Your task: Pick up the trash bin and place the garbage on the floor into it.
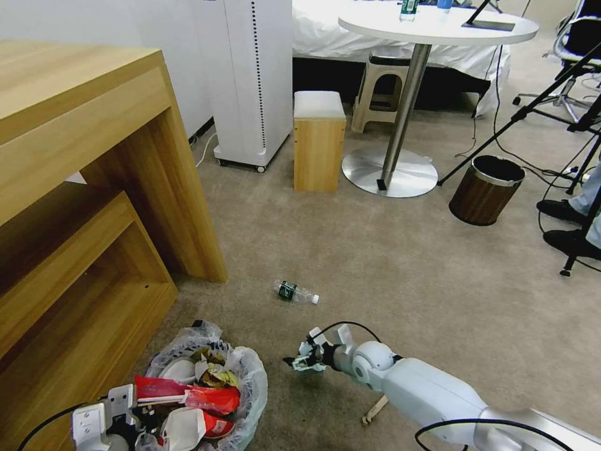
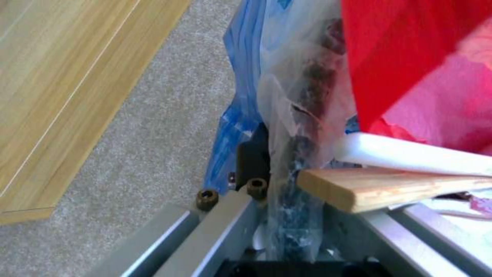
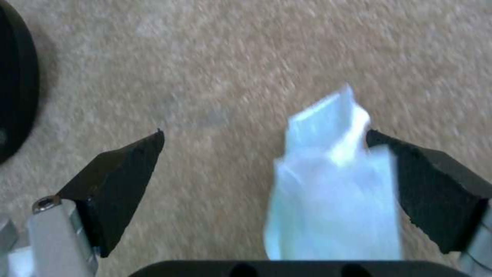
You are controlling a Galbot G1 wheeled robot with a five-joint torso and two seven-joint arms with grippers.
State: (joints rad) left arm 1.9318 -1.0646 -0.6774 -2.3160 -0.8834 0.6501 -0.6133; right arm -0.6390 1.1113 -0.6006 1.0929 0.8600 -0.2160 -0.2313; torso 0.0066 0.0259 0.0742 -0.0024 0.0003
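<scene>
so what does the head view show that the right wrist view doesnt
Head view alone: the trash bin full of litter, the left gripper at its rim, a bottle and a wooden stick lying on the floor. Right wrist view alone: pale crumpled plastic against one pad of the open right gripper. Both: that gripper over beige carpet.

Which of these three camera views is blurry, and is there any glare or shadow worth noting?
Right wrist view: motion-smeared beige carpet floor and a pale translucent scrap between the open right end effector fingers. Left wrist view: soft, too close to the red wrapper. Head view: sharp; shine on the white round tabletop, soft shadow beside the brown wood-look bin.
</scene>
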